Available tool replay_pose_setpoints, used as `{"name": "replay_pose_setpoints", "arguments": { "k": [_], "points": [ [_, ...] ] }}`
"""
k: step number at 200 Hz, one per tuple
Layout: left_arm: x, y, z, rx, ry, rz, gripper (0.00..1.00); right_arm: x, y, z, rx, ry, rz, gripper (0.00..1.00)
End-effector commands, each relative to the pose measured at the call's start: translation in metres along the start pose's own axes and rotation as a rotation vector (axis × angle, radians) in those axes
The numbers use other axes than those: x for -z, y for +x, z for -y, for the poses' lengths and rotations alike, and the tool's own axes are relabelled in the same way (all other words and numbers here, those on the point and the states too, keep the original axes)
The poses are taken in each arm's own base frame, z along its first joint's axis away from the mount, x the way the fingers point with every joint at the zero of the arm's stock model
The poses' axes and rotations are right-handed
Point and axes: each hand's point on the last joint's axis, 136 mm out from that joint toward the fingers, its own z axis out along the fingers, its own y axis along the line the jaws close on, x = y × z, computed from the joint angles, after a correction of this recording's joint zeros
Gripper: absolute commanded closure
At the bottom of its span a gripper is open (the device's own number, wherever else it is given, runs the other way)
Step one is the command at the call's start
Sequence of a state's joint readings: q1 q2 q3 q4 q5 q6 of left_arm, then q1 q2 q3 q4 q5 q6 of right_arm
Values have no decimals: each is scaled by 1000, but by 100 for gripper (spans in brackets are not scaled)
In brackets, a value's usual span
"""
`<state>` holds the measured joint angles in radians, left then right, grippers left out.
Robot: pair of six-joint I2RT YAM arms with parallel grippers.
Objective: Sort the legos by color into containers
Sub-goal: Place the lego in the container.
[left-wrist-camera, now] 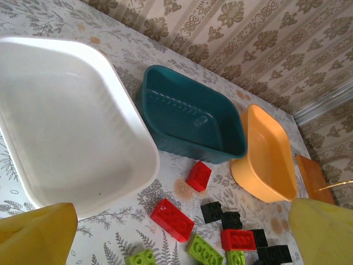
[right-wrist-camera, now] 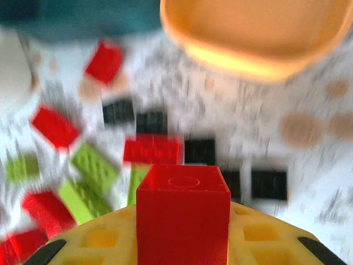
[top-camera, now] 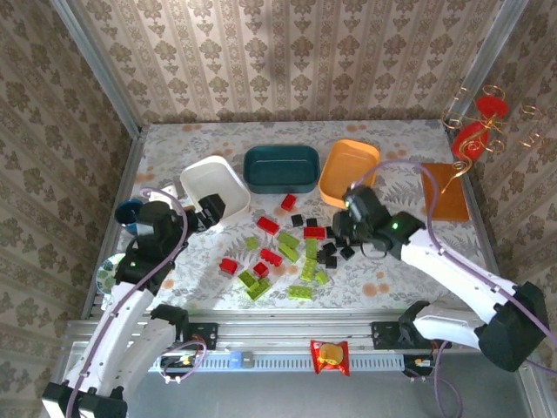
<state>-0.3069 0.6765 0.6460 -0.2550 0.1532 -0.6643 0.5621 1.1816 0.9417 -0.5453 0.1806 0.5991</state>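
Right gripper [top-camera: 342, 228] pinches a small red plastic brick [right-wrist-camera: 183, 212] over the floral-print tabletop [top-camera: 392, 283], near the shallow orange plastic tray [top-camera: 348, 171]; left gripper [top-camera: 209, 211] spread beside the white plastic tray [top-camera: 213, 178]; damask wallpaper [top-camera: 287, 52] walls the table in

The table [top-camera: 392, 283] was pale, printed with grey leaves and faint tan blossoms, and the walls [top-camera: 287, 52] wore beige damask stripes. On it stood a white tray [top-camera: 213, 185], a dark teal tray [top-camera: 280, 168] and an orange tray [top-camera: 346, 172]. Scattered before them lay red legos [top-camera: 267, 225], lime green legos [top-camera: 300, 292] and black legos [top-camera: 347, 252]. The right pincer [right-wrist-camera: 182, 221] was yellow around a red brick [right-wrist-camera: 182, 204]; the left pincer [left-wrist-camera: 179, 234] showed the same yellow. Further off were a brown-orange slab [top-camera: 446, 192], a blue cup [top-camera: 130, 212] and a red-and-yellow snack packet [top-camera: 330, 356].
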Motion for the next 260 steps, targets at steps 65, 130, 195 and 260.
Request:
{"name": "replay_pose_setpoints", "arguments": {
  "k": [65,130,195,260],
  "points": [
    [-7,58,-36,0,-123,-164,8,-128,-113,45,-82,279,10,68],
    [-8,105,-59,-47,-225,-281,7,-155,-111,54,-119,269,-31,31],
    [-8,137,-71,-86,-260,-374,21,-87,-87,-4,19,140,96,28],
    [-53,140,-25,-300,-174,-423,20,-69,-5,-11,-4,75,76,28]
  ]
}}
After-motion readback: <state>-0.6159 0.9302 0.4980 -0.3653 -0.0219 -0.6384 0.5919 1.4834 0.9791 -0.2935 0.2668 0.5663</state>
